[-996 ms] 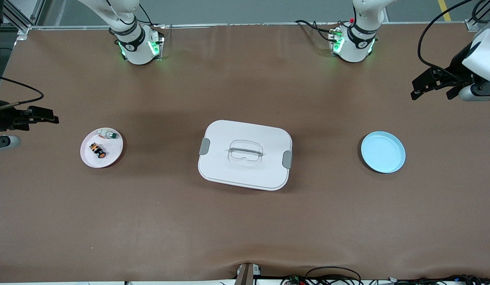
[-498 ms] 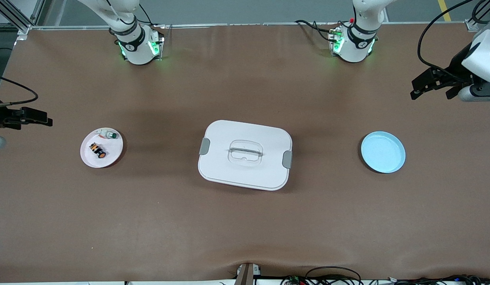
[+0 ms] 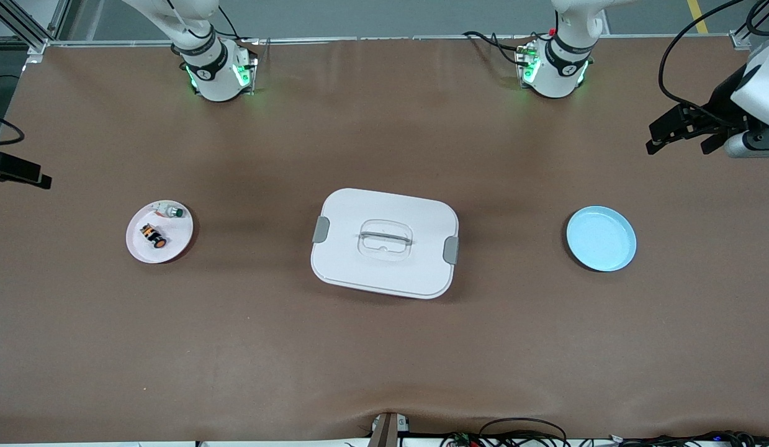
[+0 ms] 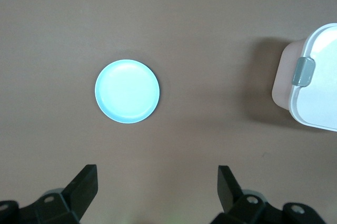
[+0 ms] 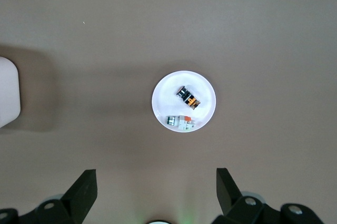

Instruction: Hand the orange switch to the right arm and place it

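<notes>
orange switch (image 3: 153,236): lies on the white plate (image 3: 180,243) toward my right arm's end of the bench, just beside the small green-capped switch (image 3: 171,212); nothing touches it
left hand (image 3: 676,131): fingers spread wide, holding nothing; hangs up over the bench edge at my left arm's end, with the blue plate (image 3: 601,239) below it in my left wrist view, and well apart from the switch
right hand (image 5: 156,192): fingers wide and empty; up over the bench at my right arm's end; my right wrist view looks down on the white plate and both switches
white lidded box (image 3: 384,242): sits mid-bench between the two plates; lid on, clips at both ends
blue plate: bare, toward my left arm's end
step in hand: as I judge it, the very start; no pick-up made yet
next move: one hand must come down over the white plate, line its fingers across the black body of the orange switch, and close without nudging the green-capped one; the part is tiny, so the aim must be fine
</notes>
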{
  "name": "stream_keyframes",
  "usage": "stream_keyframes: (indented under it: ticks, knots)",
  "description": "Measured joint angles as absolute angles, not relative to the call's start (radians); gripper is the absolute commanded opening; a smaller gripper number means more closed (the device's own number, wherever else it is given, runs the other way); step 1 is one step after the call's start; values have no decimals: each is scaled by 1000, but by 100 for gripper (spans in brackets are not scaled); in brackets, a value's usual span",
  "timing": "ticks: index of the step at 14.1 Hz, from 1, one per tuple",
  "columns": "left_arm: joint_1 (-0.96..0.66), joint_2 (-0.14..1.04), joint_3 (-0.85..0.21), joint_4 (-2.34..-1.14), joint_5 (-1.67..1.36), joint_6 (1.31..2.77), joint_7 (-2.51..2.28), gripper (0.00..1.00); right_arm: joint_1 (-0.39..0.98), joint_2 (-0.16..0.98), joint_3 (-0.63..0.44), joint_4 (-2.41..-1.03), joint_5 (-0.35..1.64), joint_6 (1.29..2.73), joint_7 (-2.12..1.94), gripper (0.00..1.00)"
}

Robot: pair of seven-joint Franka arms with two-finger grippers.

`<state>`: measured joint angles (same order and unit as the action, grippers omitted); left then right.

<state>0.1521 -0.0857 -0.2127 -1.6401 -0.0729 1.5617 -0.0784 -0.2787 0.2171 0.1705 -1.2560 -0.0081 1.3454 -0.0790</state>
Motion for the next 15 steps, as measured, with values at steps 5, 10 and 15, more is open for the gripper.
stream_keyframes:
  ticks: [5,10,15]
  knots:
    - [-36,-84,-29,-1645,-68,1560,-78,100,-278,217,173,-1250,-8,1309,-79,100]
    - [-64,-70,-17,-1645,-43,1561,-79,100,-293,207,170,-1242,-4,1308,-72,100]
    - [-65,7,-9,-1552,-31,1574,-79,100,-300,183,172,-1240,-1,1309,-72,100]
